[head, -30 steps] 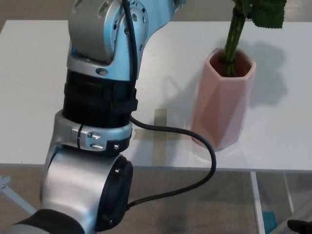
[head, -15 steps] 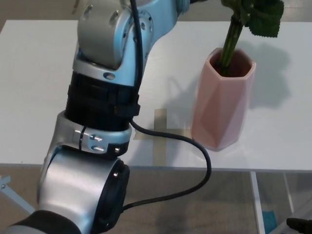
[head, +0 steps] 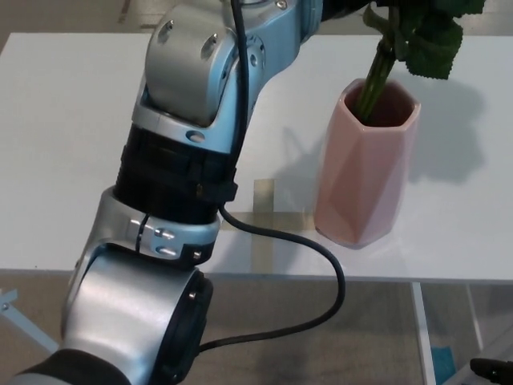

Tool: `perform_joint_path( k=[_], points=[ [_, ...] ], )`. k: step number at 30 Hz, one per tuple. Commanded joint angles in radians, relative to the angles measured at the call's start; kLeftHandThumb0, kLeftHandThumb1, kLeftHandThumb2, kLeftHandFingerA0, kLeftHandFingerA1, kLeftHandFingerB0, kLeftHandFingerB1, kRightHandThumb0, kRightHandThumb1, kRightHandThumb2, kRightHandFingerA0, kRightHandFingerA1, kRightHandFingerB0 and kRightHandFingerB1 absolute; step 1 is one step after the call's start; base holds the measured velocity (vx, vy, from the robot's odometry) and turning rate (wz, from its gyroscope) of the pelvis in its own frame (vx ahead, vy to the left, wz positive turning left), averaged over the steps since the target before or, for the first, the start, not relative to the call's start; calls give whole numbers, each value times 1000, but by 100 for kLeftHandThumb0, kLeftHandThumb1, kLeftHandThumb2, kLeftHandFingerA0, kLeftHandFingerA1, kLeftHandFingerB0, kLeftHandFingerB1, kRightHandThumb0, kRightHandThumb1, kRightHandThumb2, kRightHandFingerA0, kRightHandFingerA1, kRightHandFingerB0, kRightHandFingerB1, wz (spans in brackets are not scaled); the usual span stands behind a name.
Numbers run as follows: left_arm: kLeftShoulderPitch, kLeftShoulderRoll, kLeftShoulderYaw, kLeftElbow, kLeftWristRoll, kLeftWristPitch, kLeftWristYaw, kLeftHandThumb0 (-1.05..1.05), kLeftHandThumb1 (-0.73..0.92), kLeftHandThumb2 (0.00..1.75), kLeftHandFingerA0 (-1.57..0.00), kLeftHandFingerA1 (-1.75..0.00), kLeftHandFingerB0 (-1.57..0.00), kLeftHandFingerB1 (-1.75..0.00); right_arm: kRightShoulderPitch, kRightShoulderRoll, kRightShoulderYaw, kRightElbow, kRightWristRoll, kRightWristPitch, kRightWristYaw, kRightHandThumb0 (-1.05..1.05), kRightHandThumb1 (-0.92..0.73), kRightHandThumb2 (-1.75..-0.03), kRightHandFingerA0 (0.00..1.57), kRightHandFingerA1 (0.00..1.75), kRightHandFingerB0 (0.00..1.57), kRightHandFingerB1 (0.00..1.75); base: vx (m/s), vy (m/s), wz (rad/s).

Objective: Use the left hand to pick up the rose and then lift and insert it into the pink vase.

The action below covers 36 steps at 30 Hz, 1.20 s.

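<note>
A white table fills most of the frame, a cross of tan tape near its front edge and grey floor below it. The left hand is cut off at the top edge, so its grip cannot be told. The silver left arm rises from lower left toward upper right, a black cable looping off it; the rose stem leans inside the pink vase at right.

One pink vase is standing on one white table, at three o'clock. One rose stem is sitting in it, showing several green leaves. One robot arm and one black cable are showing at nine o'clock.
</note>
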Motion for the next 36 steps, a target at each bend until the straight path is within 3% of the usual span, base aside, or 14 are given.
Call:
perform_joint_path(
  k=[1,16,18,19,20,21,22,23,24,25,27,28,36],
  points=[
    [25,-5,-13,-15,9,-19,-22,-15,84,65,-82,-146,-74,-89,7,-12,2,-3,2,4,14,-32,-61,-58,66,48,57,43,0,0,0],
    [112,-50,-8,21,22,-82,-6,-16,84,67,-83,-145,-78,-83,-1,-9,3,-3,1,2,10,-32,-61,-58,66,48,57,43,0,0,0],
    [123,-53,-14,13,28,-80,-3,-17,85,65,-86,-141,-82,-74,-3,-9,5,-2,0,3,7,-32,-61,-58,66,48,56,43,0,0,0],
    [127,-50,-18,10,33,-82,-6,-18,83,67,-90,-135,-85,-61,-4,-10,4,-2,0,4,8,-32,-61,-58,66,48,56,43,0,0,0],
    [128,-33,-35,9,43,-78,-23,-27,73,63,-100,-64,-57,-40,-5,-10,3,-2,2,5,10,-32,-61,-58,66,48,56,43,0,0,0],
    [122,2,-67,12,58,-64,-61,-35,69,61,-73,-46,-34,-32,-5,-9,2,-3,4,4,13,-32,-61,-58,66,48,56,43,0,0,0],
    [116,20,-85,14,61,-55,-82,-35,69,61,-73,-46,-34,-32,-4,-9,3,-4,4,3,14,-32,-61,-58,66,48,56,43,0,0,0],
    [102,46,-110,16,60,-31,-116,-51,51,72,-23,-42,-9,-31,-5,-9,3,-4,4,3,16,-32,-61,-58,65,48,56,43,0,0,0],
    [87,73,-143,22,62,-12,-158,-71,45,77,0,-6,0,-8,-3,-10,2,-5,5,1,18,-32,-61,-58,65,48,56,43,0,0,0],
    [73,98,-168,24,54,13,-198,-85,48,57,0,0,0,-1,-4,-11,1,-6,6,1,20,-32,-61,-58,65,47,56,43,0,0,0],
    [61,126,-193,25,40,34,-241,-88,47,59,0,0,0,-4,-5,-11,1,-6,7,2,24,-32,-61,-58,65,47,56,43,0,0,0],
    [61,137,-203,24,40,29,-252,-93,42,68,0,0,0,0,-5,-11,1,-7,7,3,26,-32,-61,-58,65,47,56,43,0,0,0],
    [77,172,-207,25,44,9,-292,-89,47,60,0,0,0,0,-17,-10,-8,-6,14,8,38,-32,-61,-58,65,47,56,43,0,0,0]
  ],
)
